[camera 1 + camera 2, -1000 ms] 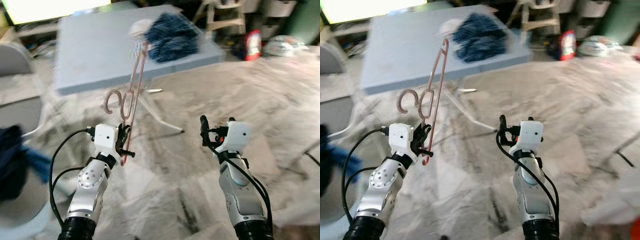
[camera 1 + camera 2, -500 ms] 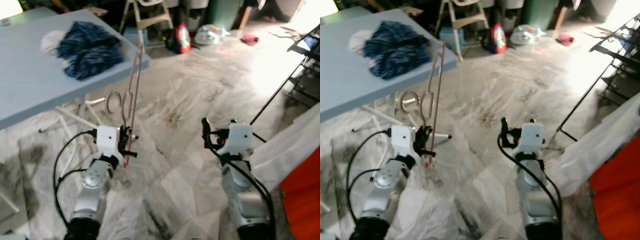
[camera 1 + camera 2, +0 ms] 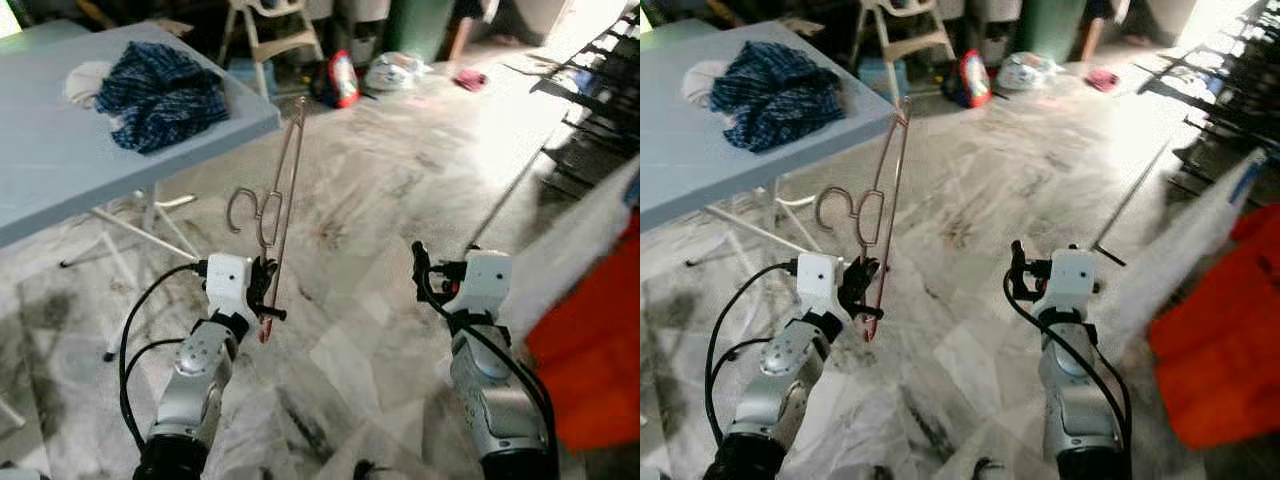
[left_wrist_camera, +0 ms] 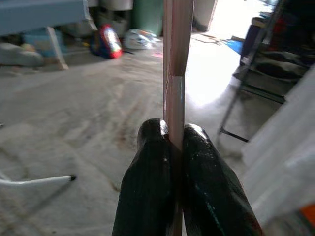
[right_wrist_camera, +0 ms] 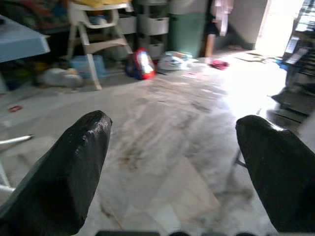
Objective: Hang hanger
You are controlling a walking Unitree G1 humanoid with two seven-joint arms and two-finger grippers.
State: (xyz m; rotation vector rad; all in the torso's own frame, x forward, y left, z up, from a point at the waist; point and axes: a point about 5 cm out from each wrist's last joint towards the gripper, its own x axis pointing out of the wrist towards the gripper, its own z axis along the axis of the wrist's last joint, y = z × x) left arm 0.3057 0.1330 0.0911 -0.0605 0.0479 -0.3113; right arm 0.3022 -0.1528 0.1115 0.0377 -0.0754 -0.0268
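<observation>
A: Left gripper (image 3: 264,298)?
B: Forearm raised, fingers pinched on the pink hanger (image 3: 277,213), which rises above it.
A: Right gripper (image 3: 1018,270)?
B: Raised alongside, fingers spread, holding nothing.

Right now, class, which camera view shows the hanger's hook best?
The right eye view: the hanger stands whole, hook clear against the floor. The left eye view matches. The left wrist view shows one bar in the left end effector.

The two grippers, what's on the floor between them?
Nothing. In the left eye view, only bare marble floor lies between the left gripper, which pinches the pink hanger, and the open right gripper.
</observation>
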